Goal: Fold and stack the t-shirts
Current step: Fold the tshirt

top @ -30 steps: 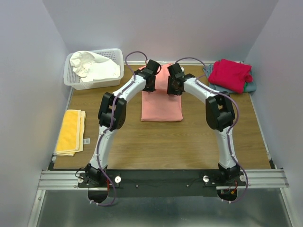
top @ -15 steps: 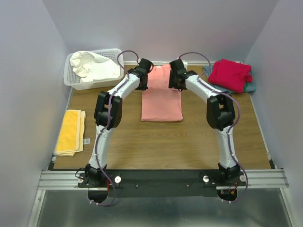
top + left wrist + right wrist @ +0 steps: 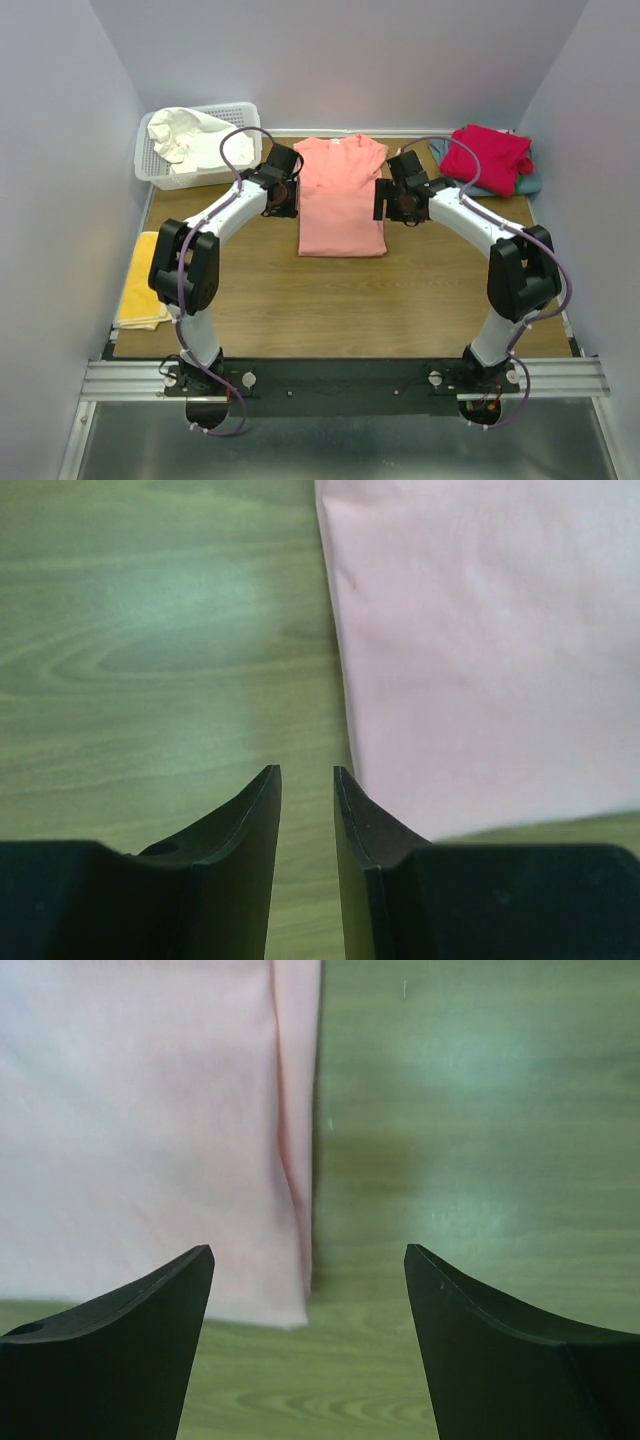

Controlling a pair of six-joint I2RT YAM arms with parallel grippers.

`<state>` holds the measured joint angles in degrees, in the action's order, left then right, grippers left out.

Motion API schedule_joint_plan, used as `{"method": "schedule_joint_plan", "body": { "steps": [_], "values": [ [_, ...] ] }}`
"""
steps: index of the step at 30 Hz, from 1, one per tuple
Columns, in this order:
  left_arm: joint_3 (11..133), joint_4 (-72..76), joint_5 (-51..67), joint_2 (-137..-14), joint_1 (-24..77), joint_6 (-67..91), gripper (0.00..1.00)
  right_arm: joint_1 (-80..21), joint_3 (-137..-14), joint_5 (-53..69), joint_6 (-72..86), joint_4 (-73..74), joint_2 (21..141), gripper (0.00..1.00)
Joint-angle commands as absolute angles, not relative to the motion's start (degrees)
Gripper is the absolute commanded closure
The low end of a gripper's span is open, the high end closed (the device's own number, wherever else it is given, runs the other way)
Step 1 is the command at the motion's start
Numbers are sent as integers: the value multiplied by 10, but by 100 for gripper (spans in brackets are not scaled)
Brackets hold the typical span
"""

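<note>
The salmon-pink t-shirt (image 3: 342, 200) lies flat on the table (image 3: 350, 300), folded into a long strip. Your left hand (image 3: 306, 770) is just off its left edge, released, fingers narrowly parted around nothing. Your right hand (image 3: 308, 1250) straddles its right edge, released and spread wide. To the right of this shirt you see the crimson-red t-shirt (image 3: 487, 158) heaped on the grey-blue t-shirt (image 3: 530, 183). To the left, the white t-shirt (image 3: 195, 140) fills the basket (image 3: 245, 112).
</note>
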<state>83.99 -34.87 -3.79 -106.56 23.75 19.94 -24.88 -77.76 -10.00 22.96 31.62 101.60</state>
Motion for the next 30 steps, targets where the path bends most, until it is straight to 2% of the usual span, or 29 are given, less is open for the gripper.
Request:
{"method": "schedule_joint_plan", "body": {
  "steps": [1, 7, 13, 30],
  "values": [
    [725, -297, 46, -1010, 241, 212, 64, -250, -680, -25, 245, 286, 963, 17],
    [619, -217, 102, -961, 241, 243, 64, -250, -584, -4, 274, 230, 929, 23],
    [589, -154, 133, -949, 241, 272, 64, -250, -533, 22, 294, 160, 924, 25],
    [541, -116, 147, -969, 241, 270, 63, -250, -496, 24, 324, 86, 947, 35]
  ]
}}
